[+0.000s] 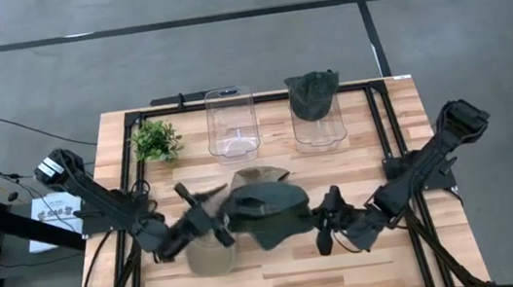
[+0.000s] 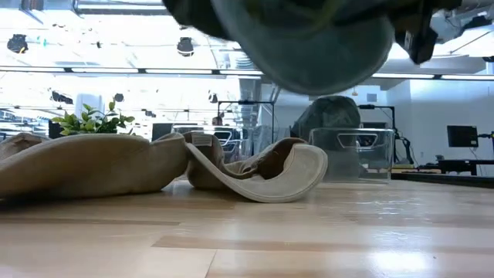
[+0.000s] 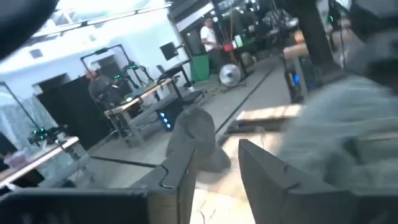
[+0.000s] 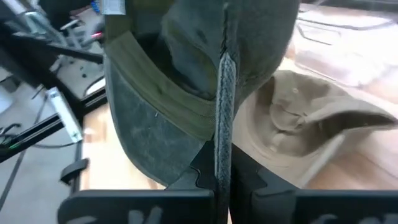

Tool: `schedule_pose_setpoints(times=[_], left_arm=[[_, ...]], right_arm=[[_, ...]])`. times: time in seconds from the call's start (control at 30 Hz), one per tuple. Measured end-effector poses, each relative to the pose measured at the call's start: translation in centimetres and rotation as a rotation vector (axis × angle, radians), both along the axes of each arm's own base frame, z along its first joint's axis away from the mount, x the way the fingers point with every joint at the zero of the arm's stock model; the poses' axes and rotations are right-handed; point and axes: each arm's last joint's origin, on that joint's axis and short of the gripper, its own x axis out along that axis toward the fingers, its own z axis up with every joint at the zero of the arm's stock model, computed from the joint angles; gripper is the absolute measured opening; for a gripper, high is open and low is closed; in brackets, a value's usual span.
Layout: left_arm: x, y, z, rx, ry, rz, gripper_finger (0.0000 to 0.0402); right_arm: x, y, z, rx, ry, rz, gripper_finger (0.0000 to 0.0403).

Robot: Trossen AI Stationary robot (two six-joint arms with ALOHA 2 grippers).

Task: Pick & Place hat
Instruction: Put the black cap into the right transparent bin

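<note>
A dark green hat (image 1: pixel 269 206) hangs in the air above the table's middle; the low view shows it lifted (image 2: pixel 309 46). My right gripper (image 1: pixel 325 221) is shut on its right edge. My left gripper (image 1: pixel 202 217) stands open at the hat's left end, and its fingers (image 3: pixel 186 171) have a gap between them. A tan hat (image 1: pixel 213 252) lies on the table beneath, its brim (image 2: pixel 285 176) curling upward. Another dark green hat (image 1: pixel 313 92) sits in the right clear container (image 1: pixel 319 126). My right gripper (image 4: pixel 225 167) pinches the green hat's thin brim edge (image 4: pixel 225 93) between its two shut fingers. It comes roughly level from the table's right side. The hat is lifted clear and hangs over the tan hat (image 4: pixel 305 118).
An empty clear container (image 1: pixel 231 122) stands at the far middle, left of the one with the hat. A small potted plant (image 1: pixel 155 139) stands far left. A black frame (image 1: pixel 372 129) runs around the work area. Bare wood shows along the near edge (image 1: pixel 283 282).
</note>
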Motion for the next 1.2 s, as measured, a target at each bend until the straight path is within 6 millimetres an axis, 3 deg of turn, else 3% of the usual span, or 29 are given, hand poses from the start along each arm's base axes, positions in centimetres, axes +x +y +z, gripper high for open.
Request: schedule_pose_setpoints(times=[0.27,0.4,0.63,0.9,1.2], left_arm=[[-1.7,3.4,4.4,-0.094,-0.191,-0.11,0.0092],[-1.9,4.7,5.2,-0.128,-0.245,-0.104,0.0083],[0.5,4.9,3.3,-0.131,-0.219,-0.087,0.0065],[3.9,5.3,0.2,-0.129,-0.172,-0.101,0.0046],[5.3,5.9,-1.4,-0.088,-0.129,-0.067,0.0026]], right_arm=[[-0.3,1.1,-0.7,-0.05,0.021,0.051,0.0002],[-0.4,1.7,-0.1,-0.099,-0.029,0.086,0.0002],[0.4,1.8,1.3,-0.159,-0.126,0.118,0.0002],[1.8,-0.2,1.2,-0.154,-0.118,0.047,0.0001],[3.4,-2.9,1.5,-0.136,-0.144,-0.082,0.0002]])
